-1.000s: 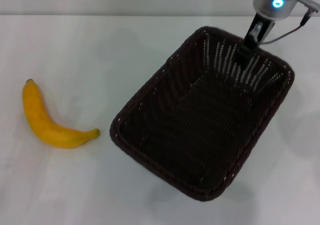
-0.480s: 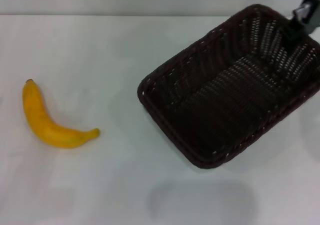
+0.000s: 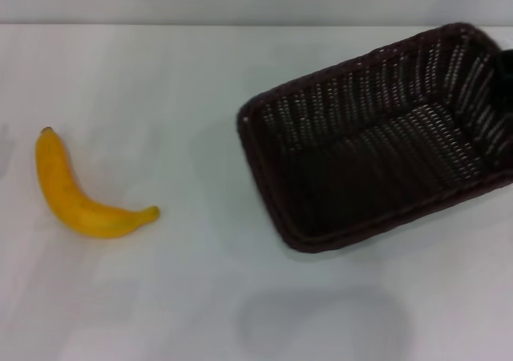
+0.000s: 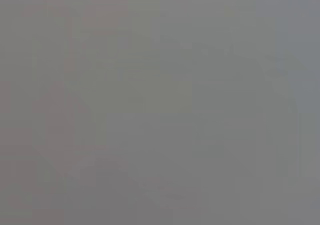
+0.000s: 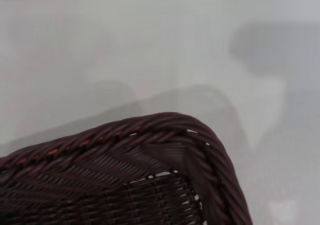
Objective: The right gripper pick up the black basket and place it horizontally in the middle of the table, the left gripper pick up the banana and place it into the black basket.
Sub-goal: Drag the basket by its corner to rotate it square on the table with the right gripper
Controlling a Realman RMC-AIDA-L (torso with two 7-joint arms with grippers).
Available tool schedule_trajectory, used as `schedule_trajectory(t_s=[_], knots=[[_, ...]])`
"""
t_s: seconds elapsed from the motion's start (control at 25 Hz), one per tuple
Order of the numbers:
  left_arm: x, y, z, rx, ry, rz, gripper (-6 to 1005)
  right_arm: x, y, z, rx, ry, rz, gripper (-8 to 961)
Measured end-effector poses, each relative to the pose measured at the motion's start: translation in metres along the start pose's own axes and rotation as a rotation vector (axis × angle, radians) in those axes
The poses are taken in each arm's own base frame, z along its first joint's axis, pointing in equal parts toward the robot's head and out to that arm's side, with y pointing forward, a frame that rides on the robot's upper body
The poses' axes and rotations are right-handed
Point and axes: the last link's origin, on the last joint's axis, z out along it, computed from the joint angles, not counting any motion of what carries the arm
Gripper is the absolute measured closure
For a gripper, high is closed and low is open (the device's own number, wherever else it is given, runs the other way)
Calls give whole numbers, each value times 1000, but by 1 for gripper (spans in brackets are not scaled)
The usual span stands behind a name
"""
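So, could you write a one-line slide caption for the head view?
Black basket tilted above the white table at right; banana lying at left.

Black basket (image 3: 377,148): woven wicker (braided rim, slight sheen); table (image 3: 160,72) smooth, glossy; banana (image 3: 80,192) matt.

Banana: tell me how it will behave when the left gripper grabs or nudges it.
The banana lies on its curved side on the table, so a nudge would probably spin it, not roll it. Its smooth skin looks somewhat slippery. Unpeeled and evenly yellow, it likely holds its shape but may bruise.
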Motion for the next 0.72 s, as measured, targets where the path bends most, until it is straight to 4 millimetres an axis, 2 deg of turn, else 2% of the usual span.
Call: schedule_trajectory(t_s=[0.32,0.52,0.72], knots=[[-3,6,15,-9,8,-4,140,16,3,8,-201,-65,123,796],[-5,7,20,-9,6,2,140,21,13,15,-188,-47,145,802],[-8,7,25,6,-5,4,140,28,13,15,-125,-30,163,806]])
